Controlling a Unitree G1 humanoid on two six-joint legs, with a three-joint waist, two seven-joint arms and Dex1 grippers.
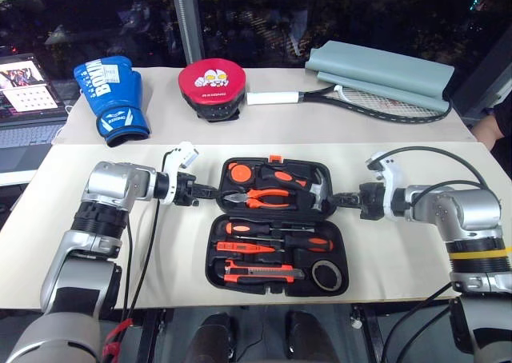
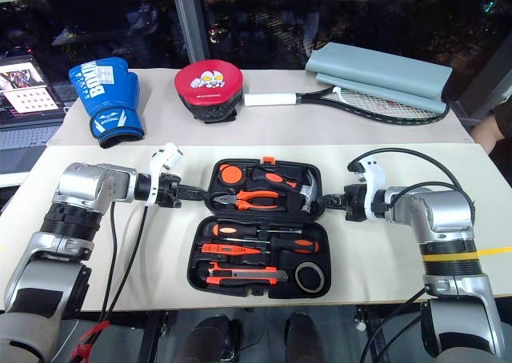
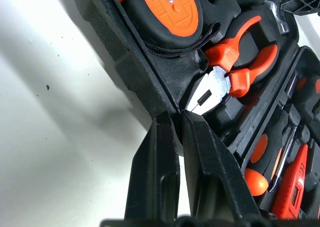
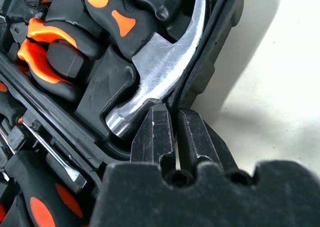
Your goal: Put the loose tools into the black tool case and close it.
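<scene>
- The black tool case (image 1: 276,277) lies open on the near table (image 1: 96,255), straight in front of you, its two halves spread flat, the far half holding the pliers (image 1: 258,197) and the hammer (image 1: 318,189).
- Your left gripper (image 1: 214,192) is clenched on the left edge of the case's far half; in the left wrist view its two fingers (image 3: 155,172) pinch the rim just beside the pliers' nose.
- Your right gripper (image 1: 336,197) is clenched on the right edge of the same half; in the right wrist view its fingers (image 4: 152,134) straddle the rim right beside the hammer's steel head.
- In the near half you see two screwdrivers (image 1: 284,235) seated in their recesses, the slim tester screwdriver (image 1: 244,249) just nearer than them, the utility knife (image 1: 260,273) along the near edge, and the tape roll (image 1: 326,275) in the near right corner.
- No tool lies loose on the table around the case.
- On the far table sit a blue boxing glove (image 1: 110,97) at the left, a red punch pad (image 1: 212,87) in the middle, and a racket (image 1: 352,101) with a grey cover (image 1: 384,71) at the right.
- A laptop (image 1: 28,99) stands at the far left.
</scene>
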